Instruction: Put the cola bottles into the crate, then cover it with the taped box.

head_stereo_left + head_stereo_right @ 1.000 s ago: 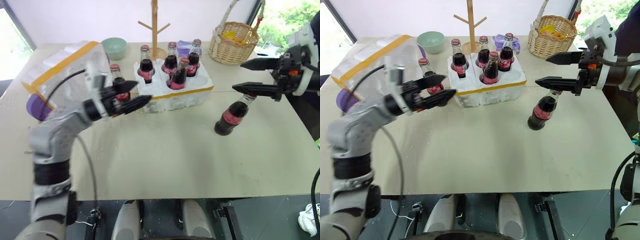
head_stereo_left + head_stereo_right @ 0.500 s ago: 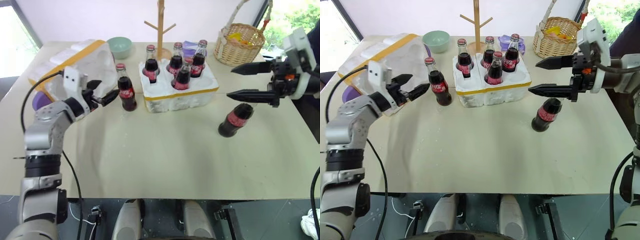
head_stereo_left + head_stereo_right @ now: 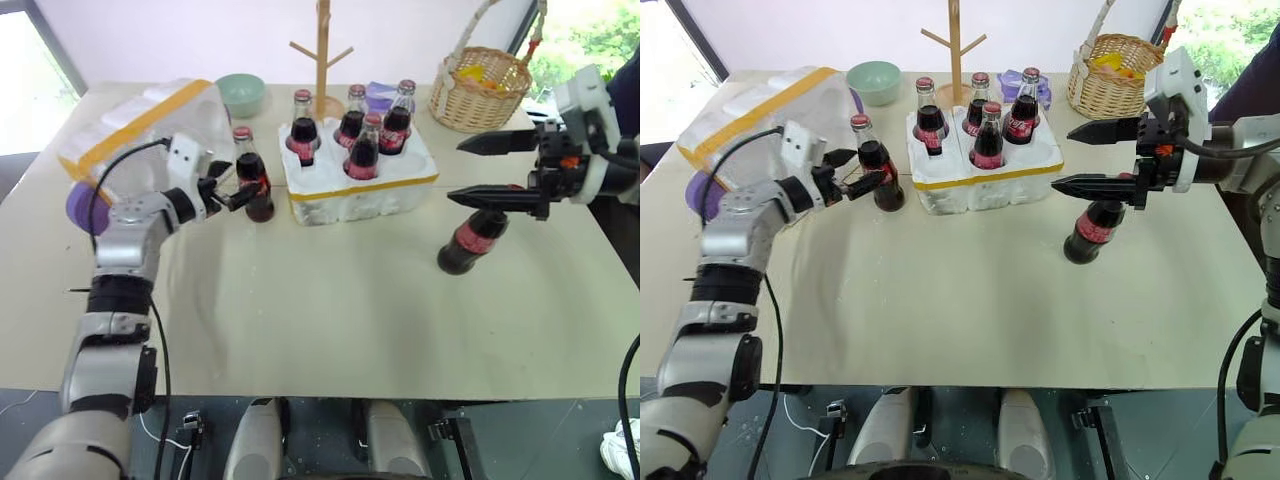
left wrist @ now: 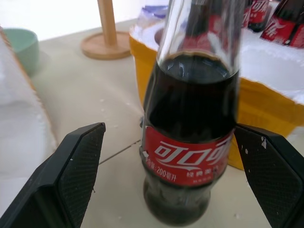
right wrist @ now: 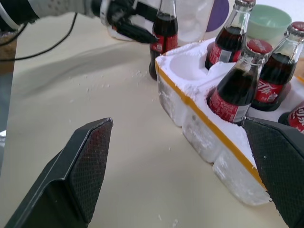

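Four cola bottles (image 3: 363,150) stand in wells of the crate (image 3: 350,207), a low white foam tray with a yellow band. A fifth bottle (image 4: 190,142) stands on the table just left of the crate. My left gripper (image 3: 238,183) is open, with one finger on each side of that bottle and not touching it. Another bottle (image 3: 468,243) stands to the right of the crate, its top hidden behind my right gripper (image 3: 480,170), which hovers open above it. The taped box (image 3: 140,125) sits at the far left.
A wooden mug tree (image 3: 322,60) and a green bowl (image 3: 240,93) stand behind the crate. A wicker basket (image 3: 485,85) is at the back right. A purple object (image 3: 80,205) lies beside the taped box. The crate's front-left well (image 5: 185,66) holds nothing.
My left gripper has reached forward and lower, so its open fingers now flank the loose bottle left of the crate. The right gripper has shifted slightly to the left.
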Robot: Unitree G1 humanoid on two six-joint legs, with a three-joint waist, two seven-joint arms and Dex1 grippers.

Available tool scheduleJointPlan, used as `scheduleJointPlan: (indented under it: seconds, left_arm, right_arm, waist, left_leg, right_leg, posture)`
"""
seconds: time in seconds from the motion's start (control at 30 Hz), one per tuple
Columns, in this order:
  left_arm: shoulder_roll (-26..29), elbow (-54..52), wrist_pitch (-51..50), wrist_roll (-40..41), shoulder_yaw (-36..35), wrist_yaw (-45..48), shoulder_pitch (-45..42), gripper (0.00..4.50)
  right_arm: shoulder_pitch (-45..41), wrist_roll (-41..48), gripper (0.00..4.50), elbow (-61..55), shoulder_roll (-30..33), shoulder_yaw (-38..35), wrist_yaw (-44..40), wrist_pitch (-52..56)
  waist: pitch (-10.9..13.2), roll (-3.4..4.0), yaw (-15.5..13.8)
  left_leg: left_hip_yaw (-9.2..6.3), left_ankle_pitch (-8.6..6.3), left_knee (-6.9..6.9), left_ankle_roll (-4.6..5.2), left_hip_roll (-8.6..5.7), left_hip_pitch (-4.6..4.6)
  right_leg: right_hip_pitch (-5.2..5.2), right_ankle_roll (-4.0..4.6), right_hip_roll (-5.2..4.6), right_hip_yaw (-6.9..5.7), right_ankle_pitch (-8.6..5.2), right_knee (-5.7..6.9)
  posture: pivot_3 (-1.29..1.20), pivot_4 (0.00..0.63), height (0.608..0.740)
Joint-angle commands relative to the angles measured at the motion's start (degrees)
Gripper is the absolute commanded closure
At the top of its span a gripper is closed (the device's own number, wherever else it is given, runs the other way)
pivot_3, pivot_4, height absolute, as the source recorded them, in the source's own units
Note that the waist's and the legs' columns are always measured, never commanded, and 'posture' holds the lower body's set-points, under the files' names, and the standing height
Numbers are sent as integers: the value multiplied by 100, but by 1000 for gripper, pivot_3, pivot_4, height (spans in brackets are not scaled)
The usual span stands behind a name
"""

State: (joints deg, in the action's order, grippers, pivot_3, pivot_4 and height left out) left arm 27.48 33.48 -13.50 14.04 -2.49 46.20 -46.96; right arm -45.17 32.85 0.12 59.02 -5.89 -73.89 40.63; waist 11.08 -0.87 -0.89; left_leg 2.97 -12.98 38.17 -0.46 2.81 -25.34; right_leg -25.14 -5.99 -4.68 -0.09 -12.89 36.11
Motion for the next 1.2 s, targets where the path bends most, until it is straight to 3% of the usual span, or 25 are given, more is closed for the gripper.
scheduleJointPlan:
  seconds: [0.03,0.17,0.3,0.43,0.57,0.67,0.77,0.93,1.2]
  left_arm:
    - [-155,538,440,-220,115,52,-421,28]
    - [-208,1111,684,-367,81,-56,-674,28]
    - [-80,1193,700,-320,-68,10,-633,1682]
    - [162,824,551,-283,-136,75,-414,1625]
    - [438,-84,-129,242,-413,436,-103,1625]
    - [878,-1757,-1575,1454,-782,1170,203,1625]
    - [1030,-2494,-2461,2256,-1069,1286,35,1625]
    - [731,-2254,-2820,2702,-1272,901,-1045,1625]
    - [-194,-453,-1385,1462,-599,318,-2070,1625]
  right_arm:
    - [-156,119,0,-107,-3,-214,22,-77]
    - [-203,105,0,-90,-58,-192,64,-111]
    - [-193,95,0,-138,-143,-202,159,-130]
    - [-127,134,0,-163,-195,-282,248,-121]
    - [-75,109,0,-137,-192,-289,295,-163]
    - [-102,92,0,-118,-153,-285,293,-166]
    - [-140,91,0,-107,-109,-290,268,-149]
    - [-180,40,0,-86,-97,-276,288,-176]
    - [32,4,0,-246,-27,-398,433,-248]
  waist:
    - [0,-1,13]
    - [0,0,40]
    - [0,-1,30]
    - [0,-1,63]
    - [1,-1,153]
    - [10,-10,182]
    - [14,-15,108]
    - [14,-16,6]
    - [13,-16,51]
  left_leg:
    - [0,0,0,0,0,-1]
    - [-1,0,-1,0,1,1]
    - [-1,0,-2,0,2,1]
    - [-1,0,-2,0,2,1]
    - [-2,0,-7,0,5,0]
    - [-2,0,-8,0,6,-5]
    - [-7,0,-7,0,7,-14]
    - [-7,1,4,-1,2,-9]
    - [-7,1,3,0,-1,2]
  right_leg:
    - [0,-1,0,0,0,0]
    - [-5,-2,2,0,1,4]
    - [-5,-2,2,0,1,6]
    - [-6,-3,2,0,1,6]
    - [-12,-2,4,0,1,11]
    - [-18,-3,3,0,1,12]
    - [-22,-3,2,-2,1,13]
    - [-4,-2,0,-4,1,3]
    - [5,-7,3,-3,3,3]
  posture:
    - [0,150,740]
    - [0,150,740]
    - [0,150,740]
    - [0,150,740]
    - [0,150,740]
    - [0,150,740]
    - [0,150,740]
    - [0,150,740]
    - [0,150,740]
